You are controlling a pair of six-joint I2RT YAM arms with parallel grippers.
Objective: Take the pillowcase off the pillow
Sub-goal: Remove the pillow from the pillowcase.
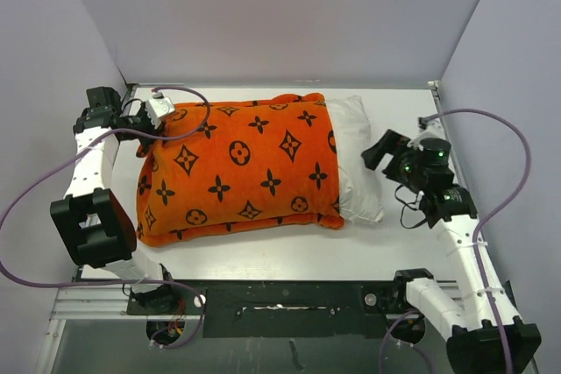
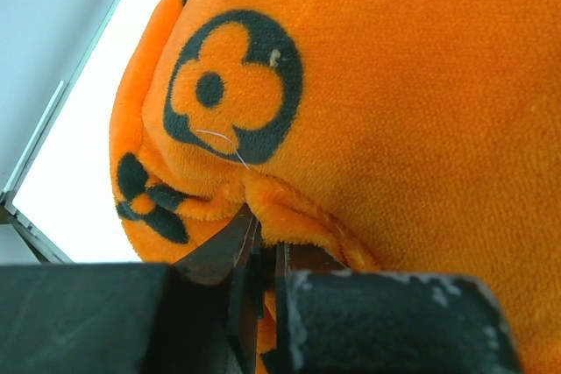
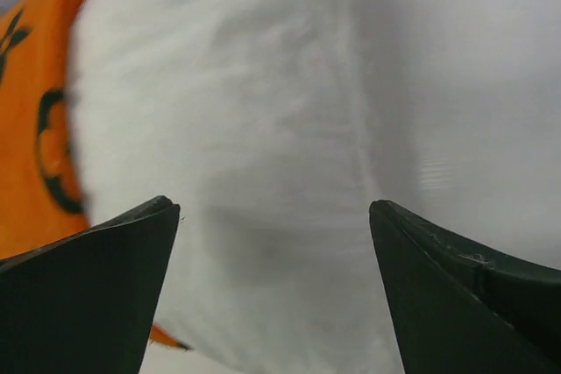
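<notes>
Your left claw point(image 2: 259, 236) was pinched shut on the pillowcase point(image 2: 394, 111) seam, your right claw point(image 3: 273, 209) stood wide open, facing the pillow point(image 3: 245, 102), its bare white end.

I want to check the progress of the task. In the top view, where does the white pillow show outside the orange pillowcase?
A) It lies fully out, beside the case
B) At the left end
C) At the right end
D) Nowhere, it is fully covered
C: the pillow sticks out of the pillowcase only at the right end, on the side of the open right gripper.
</notes>
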